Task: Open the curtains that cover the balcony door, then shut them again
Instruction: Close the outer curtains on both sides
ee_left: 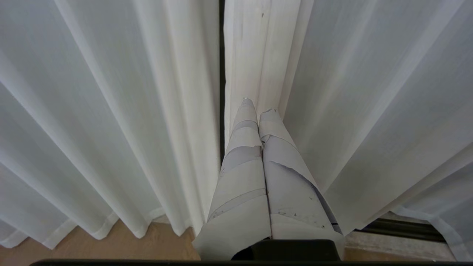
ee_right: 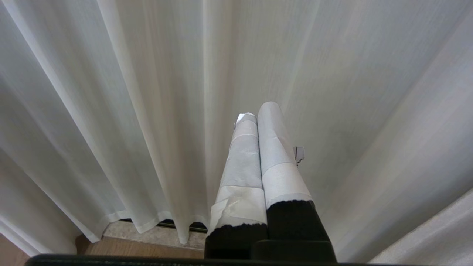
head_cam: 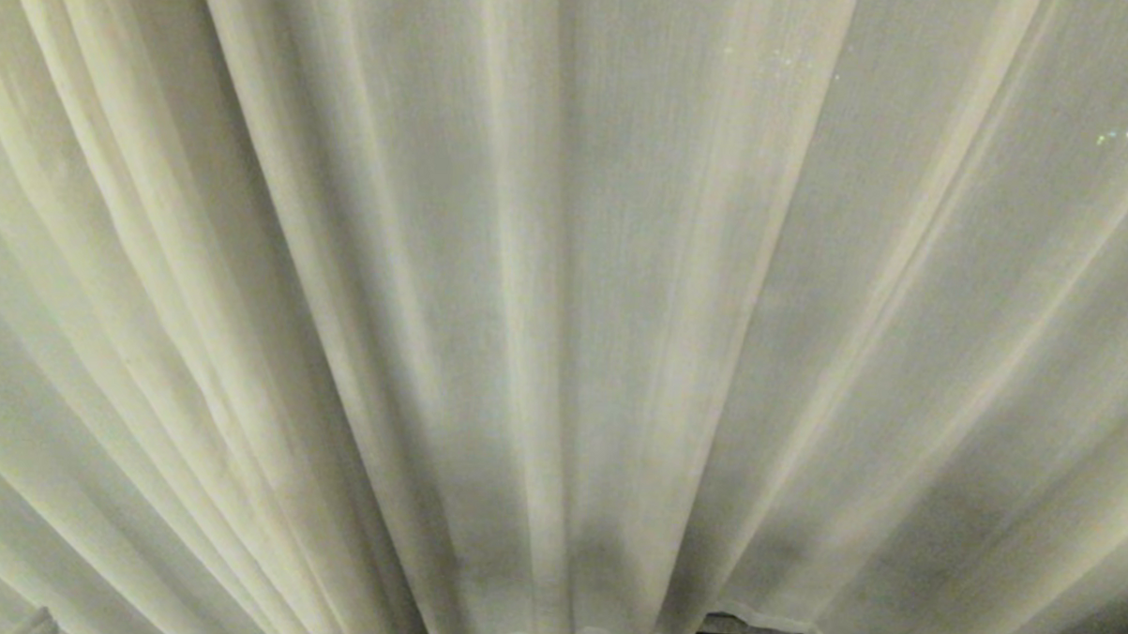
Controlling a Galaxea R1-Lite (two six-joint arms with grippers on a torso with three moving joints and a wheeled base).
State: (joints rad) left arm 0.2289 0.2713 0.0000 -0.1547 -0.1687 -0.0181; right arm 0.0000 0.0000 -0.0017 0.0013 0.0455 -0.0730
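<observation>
Poking the left gripper (ee_left: 257, 105), fingers pressed shut and empty, into the curtains (ee_left: 111, 111) seam; next, sweep sideways.

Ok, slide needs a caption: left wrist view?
Shut left gripper pokes at the slit between two sheer curtains.

Balcony door (ee_left: 221, 74) almost wholly hidden behind the drawn curtains (head_cam: 564, 308).

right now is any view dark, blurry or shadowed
Head view: dimmest, greenish curtains, shadow pooling near the hem. Left wrist view: brightest, fabric sharp around the shut left gripper. Right wrist view: soft streaking at the edges, right gripper crisp.
</observation>
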